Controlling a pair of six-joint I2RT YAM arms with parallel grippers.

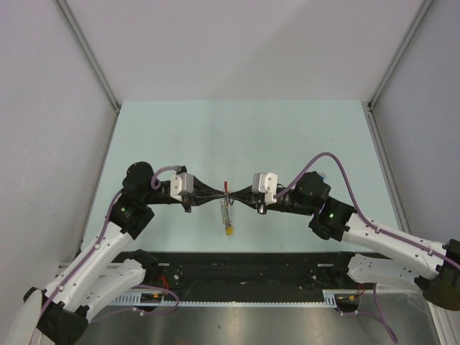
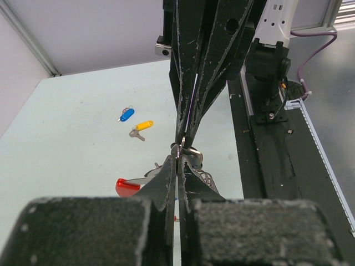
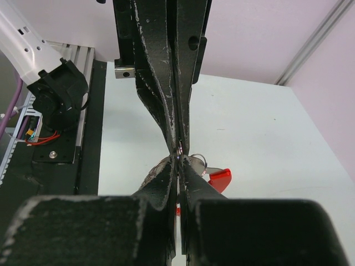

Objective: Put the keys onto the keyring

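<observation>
My left gripper (image 1: 218,195) and right gripper (image 1: 237,195) meet tip to tip above the middle of the table, both shut on the keyring (image 1: 226,190). In the left wrist view the left gripper (image 2: 178,159) pinches thin metal, with a red tag (image 2: 127,187) to its left and a small silver ring (image 2: 192,152) and wire coil (image 2: 209,178) to its right. The right wrist view has the right gripper (image 3: 178,160) shut on the same spot, the ring (image 3: 200,161) and red tag (image 3: 219,178) beside it. A blue-tagged key (image 2: 126,114) lies on the table. A black-tagged key is not in view.
A yellow-tagged key (image 2: 143,126) lies next to the blue one. From the held ring a wire coil (image 1: 225,208) with a yellow end (image 1: 229,231) hangs toward the near edge. A black rail (image 1: 237,269) runs along the table's near edge, and grey walls enclose the other sides.
</observation>
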